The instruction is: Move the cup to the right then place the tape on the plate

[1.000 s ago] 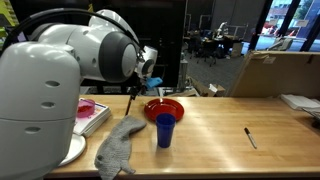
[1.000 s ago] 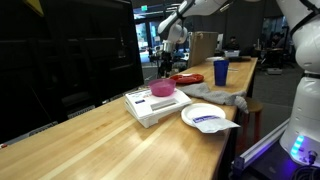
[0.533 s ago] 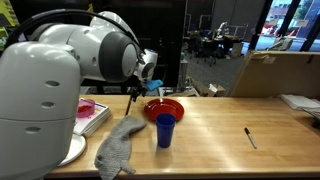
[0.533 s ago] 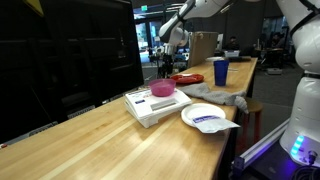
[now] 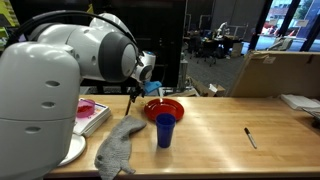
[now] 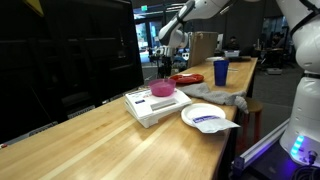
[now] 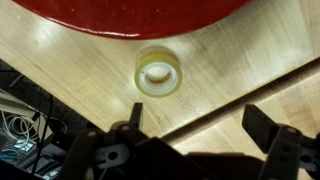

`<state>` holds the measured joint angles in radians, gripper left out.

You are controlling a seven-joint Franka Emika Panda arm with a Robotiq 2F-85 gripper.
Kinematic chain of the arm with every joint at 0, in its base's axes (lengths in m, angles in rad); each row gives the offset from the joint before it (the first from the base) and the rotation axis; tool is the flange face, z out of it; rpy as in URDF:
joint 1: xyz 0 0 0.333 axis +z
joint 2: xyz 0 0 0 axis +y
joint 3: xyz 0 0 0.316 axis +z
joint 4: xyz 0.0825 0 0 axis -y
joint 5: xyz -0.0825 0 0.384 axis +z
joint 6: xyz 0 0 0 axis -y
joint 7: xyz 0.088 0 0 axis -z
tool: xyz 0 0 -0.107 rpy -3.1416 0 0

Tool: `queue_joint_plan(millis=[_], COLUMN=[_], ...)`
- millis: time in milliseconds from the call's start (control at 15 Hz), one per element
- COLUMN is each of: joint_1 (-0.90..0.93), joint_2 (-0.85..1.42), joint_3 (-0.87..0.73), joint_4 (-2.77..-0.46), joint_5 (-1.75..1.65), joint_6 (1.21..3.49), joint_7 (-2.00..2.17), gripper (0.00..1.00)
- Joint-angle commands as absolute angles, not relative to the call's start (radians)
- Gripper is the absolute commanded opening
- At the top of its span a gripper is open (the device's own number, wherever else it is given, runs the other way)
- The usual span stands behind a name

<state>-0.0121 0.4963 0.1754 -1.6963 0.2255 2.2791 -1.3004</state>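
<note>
The dark blue cup point(image 5: 165, 130) stands upright on the wooden table in front of the red plate point(image 5: 165, 108); both also show in an exterior view, the cup point(image 6: 220, 71) and the plate point(image 6: 186, 77). In the wrist view, a clear roll of tape point(image 7: 159, 72) lies flat on the wood just beside the red plate's rim point(image 7: 130, 18). My gripper point(image 7: 200, 125) hangs above the table next to the tape, open and empty. It sits at the plate's left edge in both exterior views point(image 5: 152, 90) point(image 6: 165, 63).
A grey cloth point(image 5: 120, 146) lies beside the cup. A white plate with a packet point(image 6: 206, 116) and a white object with a pink bowl point(image 6: 158, 96) are near the robot base. A black marker point(image 5: 250, 137) lies further along. A table seam point(image 7: 250, 90) runs under the gripper.
</note>
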Motion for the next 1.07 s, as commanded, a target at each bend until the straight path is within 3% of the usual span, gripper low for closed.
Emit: queue_joint_plan(millis=[0,1000], joint_1=[-0.001,0.003], joint_2=[0.462,0.432], joint_3=[0.181,0.163], joint_4=[-1.742,-1.855], joint_5=[0.215,0.084], joint_6=[2.342,2.428], joint_7=[-1.239,-1.04], gripper=[1.0,1.0])
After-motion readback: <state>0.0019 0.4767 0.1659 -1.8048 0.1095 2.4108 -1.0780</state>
